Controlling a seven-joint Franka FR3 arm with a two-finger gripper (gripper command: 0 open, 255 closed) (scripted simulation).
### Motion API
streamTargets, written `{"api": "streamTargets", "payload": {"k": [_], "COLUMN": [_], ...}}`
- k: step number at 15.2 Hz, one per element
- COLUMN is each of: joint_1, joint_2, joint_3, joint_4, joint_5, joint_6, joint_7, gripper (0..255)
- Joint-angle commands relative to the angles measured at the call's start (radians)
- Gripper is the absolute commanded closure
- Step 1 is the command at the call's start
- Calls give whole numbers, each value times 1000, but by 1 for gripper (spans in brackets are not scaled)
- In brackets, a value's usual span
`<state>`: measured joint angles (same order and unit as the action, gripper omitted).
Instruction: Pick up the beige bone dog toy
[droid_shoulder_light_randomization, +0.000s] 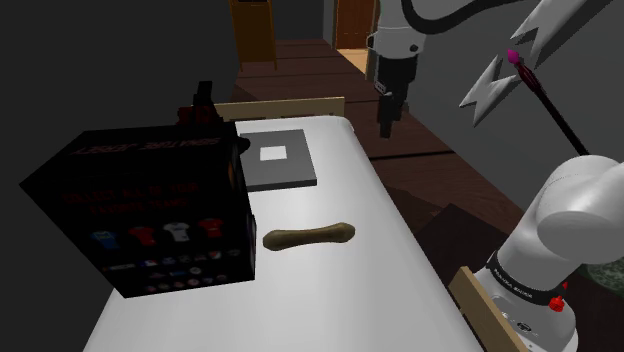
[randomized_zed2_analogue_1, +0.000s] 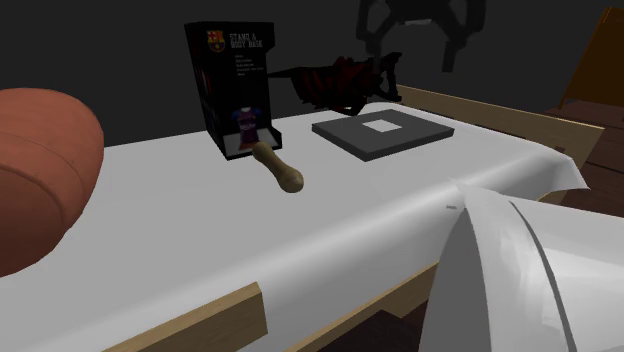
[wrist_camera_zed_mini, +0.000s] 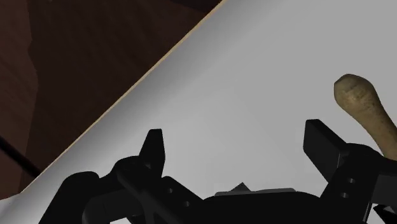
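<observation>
From the shoulder view, the gripper (droid_shoulder_light_randomization: 387, 118) hangs high over the far edge of the white table (droid_shoulder_light_randomization: 400, 270), well apart from the black box (droid_shoulder_light_randomization: 150, 210). The bone toy (droid_shoulder_light_randomization: 310, 236) lies flat just beside the box's foot, its long axis pointing away from the box. From the gripper it sits lower and back toward the stand. A grey slab (droid_shoulder_light_randomization: 278, 158) lies beyond the box, between gripper and bone, but it is flat and should not block the way.

In the second exterior view, one end of the bone nearly meets the box's base, so the box looks like the thing to avoid. A dark red saw-like object (randomized_zed2_analogue_1: 345, 80) sits behind the box.

In the wrist view, the fingers (wrist_camera_zed_mini: 153, 149) stand wide apart and empty. The bone's knob lies outside the gap.
</observation>
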<state>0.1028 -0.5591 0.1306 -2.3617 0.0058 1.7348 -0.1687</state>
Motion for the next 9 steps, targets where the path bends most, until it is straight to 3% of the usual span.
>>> {"api": "streamTargets", "payload": {"k": [1,9], "joint_1": [24,118], "joint_2": [38,215], "joint_3": [15,94], "joint_4": [-6,-2], "joint_5": [13,59], "joint_6": [42,205], "joint_7": [-21,-89], "gripper": [0,0]}}
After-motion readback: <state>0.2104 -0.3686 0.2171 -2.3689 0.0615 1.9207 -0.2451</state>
